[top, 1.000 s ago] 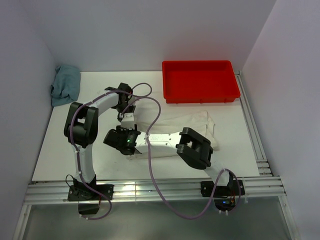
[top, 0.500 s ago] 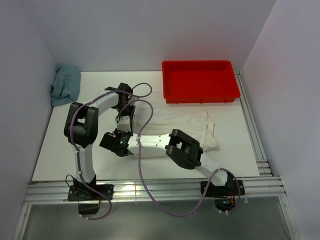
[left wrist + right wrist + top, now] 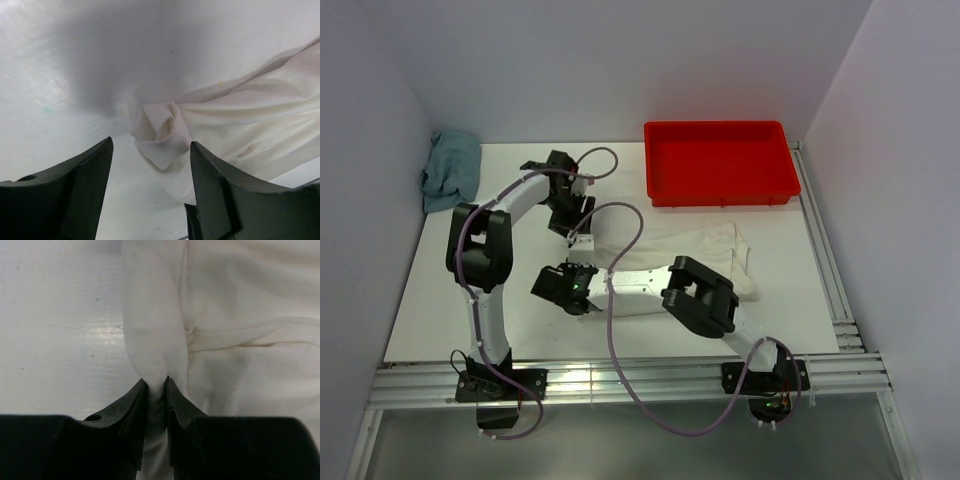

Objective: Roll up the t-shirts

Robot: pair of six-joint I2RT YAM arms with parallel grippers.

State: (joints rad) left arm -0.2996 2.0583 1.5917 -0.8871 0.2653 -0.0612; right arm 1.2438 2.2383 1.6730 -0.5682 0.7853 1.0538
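- One cream t-shirt (image 3: 705, 245) lies mostly flat on the counter (image 3: 450, 290), just on the near side of the red tray (image 3: 720, 160).
- Jaws of the left gripper (image 3: 150, 145) stand wide apart with nothing clamped. It sits over the twisted end of the t-shirt, left of the tray.
- Jaws of the right gripper (image 3: 156, 382) are narrow, pinching a fold of the t-shirt, nearer than the tray and to its left.
- Bunched blue cloth (image 3: 450, 170) lies well left of the tray.

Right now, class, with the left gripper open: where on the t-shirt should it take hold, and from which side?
Probably the bunched end of the t-shirt, straight down from above. It forms a compact lump in line with the gap between the left gripper's open fingers, while the right gripper pinches a fold nearby.
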